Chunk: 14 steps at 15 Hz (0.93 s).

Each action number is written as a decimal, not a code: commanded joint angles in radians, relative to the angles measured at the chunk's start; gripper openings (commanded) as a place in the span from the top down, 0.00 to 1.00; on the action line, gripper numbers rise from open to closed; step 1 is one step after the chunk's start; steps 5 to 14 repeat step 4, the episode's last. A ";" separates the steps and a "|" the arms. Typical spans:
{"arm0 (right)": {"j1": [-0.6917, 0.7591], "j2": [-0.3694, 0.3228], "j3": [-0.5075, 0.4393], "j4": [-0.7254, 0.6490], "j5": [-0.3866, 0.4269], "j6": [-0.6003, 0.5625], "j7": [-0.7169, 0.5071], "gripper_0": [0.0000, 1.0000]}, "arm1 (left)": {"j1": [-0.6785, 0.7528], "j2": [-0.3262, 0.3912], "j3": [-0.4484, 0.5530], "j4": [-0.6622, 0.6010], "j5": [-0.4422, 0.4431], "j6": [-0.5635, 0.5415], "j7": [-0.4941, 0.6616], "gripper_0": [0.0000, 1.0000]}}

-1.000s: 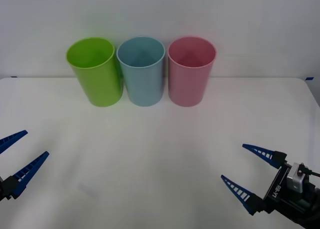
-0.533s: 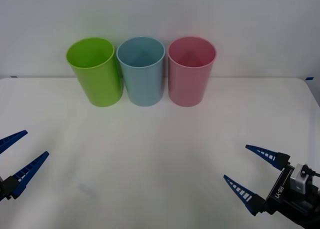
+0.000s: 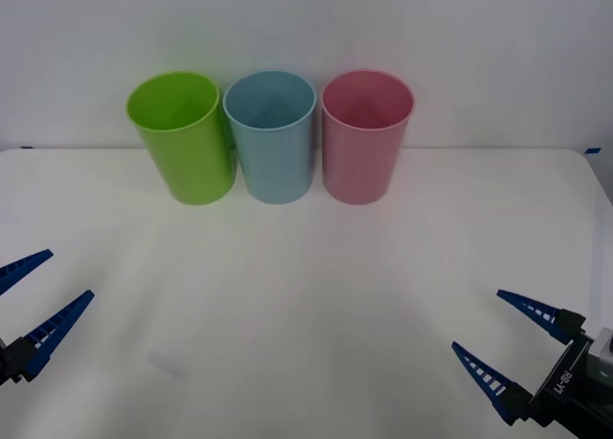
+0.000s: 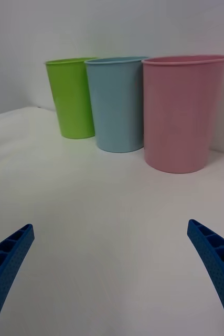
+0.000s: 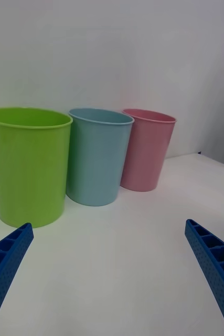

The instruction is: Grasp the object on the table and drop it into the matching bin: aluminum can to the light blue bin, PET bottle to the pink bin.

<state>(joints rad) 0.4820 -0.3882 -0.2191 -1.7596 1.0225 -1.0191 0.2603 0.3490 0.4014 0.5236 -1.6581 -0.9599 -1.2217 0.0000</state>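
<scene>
Three bins line the far edge of my white tabletop [image 3: 306, 295]: lime green bin [image 3: 182, 137], light blue bin [image 3: 272, 135] between, pink bin [image 3: 365, 135]. At the near corners, well apart from them, my left claw [image 3: 31, 305] and right claw [image 3: 496, 343] hover, fingers spread wide, holding nothing.

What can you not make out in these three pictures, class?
- Bottoms inside the light blue bin and pink bin: hidden by their own walls, so any contents are unknown.
- Right gripper body: cut off by the front view's corner.
- Left gripper body: cut off by the front view's edge.
</scene>
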 commanded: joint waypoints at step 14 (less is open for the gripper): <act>0.006 0.000 0.001 0.003 0.001 0.013 -0.004 0.00 | 0.000 0.000 0.000 0.000 0.000 0.000 0.000 0.00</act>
